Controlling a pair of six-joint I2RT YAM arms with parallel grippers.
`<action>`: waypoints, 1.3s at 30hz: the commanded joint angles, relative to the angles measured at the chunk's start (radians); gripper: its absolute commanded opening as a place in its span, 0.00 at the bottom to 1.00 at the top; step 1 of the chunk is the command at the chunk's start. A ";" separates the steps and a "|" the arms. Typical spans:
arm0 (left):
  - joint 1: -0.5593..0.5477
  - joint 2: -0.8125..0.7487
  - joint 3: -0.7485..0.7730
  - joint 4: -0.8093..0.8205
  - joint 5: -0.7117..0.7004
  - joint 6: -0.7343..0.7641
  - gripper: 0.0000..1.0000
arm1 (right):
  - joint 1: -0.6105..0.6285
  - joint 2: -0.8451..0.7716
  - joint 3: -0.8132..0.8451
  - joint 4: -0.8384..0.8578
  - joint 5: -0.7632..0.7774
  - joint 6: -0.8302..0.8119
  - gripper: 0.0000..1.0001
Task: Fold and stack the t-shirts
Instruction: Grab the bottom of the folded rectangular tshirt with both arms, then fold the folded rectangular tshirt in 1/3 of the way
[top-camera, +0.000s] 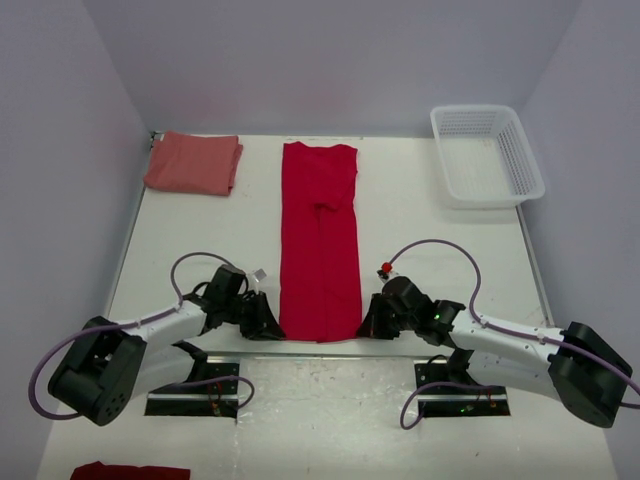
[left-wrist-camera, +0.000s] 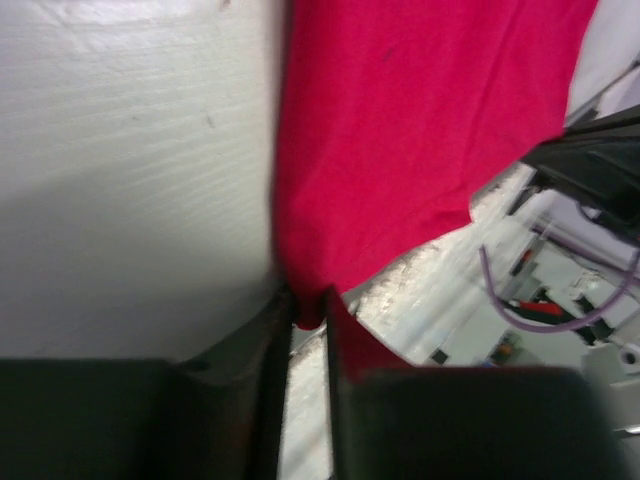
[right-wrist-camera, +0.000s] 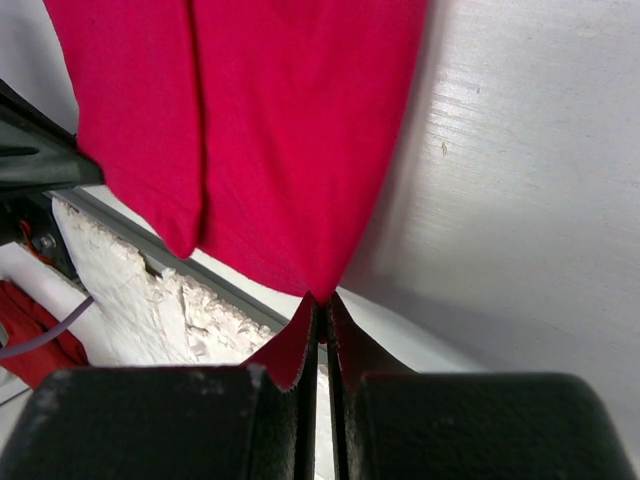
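Red shirt (top-camera: 319, 240): lies flat on the counter (top-camera: 430, 260), folded into one long narrow strip. It runs from the far middle down to the near edge.
Left pincer (top-camera: 268, 326): low on the counter at the strip's near-left corner, clenched on that corner.
Left wrist view: the pincer (left-wrist-camera: 309, 308) has its fingers almost together, with a tip of the red shirt (left-wrist-camera: 400, 130) nipped between them. The rest of the cloth spreads up and to the right from the grip. Bare counter (left-wrist-camera: 130, 180) lies to its left.
Right pincer (top-camera: 369, 324): low at the strip's near-right corner, opposite the left one, clenched on that corner.
Right wrist view: the pincer (right-wrist-camera: 319, 300) has its fingers pressed close on a point of the red shirt (right-wrist-camera: 290, 130). The cloth fans up and to the left, a lengthwise fold line showing in it. Bare counter (right-wrist-camera: 520, 200) lies to the right.
Near end of the strip: spans from one pincer to the other, at the counter's near edge.
Salmon shirt (top-camera: 193, 163): folded into a compact rectangle in the far-left corner, apart from the red shirt and well apart from both pincers.
Basket (top-camera: 487, 155): white lattice, far-right corner, well apart from both shirts.
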 joint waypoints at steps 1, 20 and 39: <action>-0.006 0.023 0.008 -0.003 -0.066 0.014 0.12 | 0.005 -0.005 0.024 -0.014 0.026 -0.013 0.00; -0.006 -0.158 -0.018 -0.158 -0.063 0.034 0.00 | 0.007 -0.051 0.044 -0.125 0.081 -0.056 0.00; -0.009 -0.161 0.092 -0.162 -0.080 0.139 0.00 | 0.033 0.004 0.171 -0.154 0.009 -0.172 0.00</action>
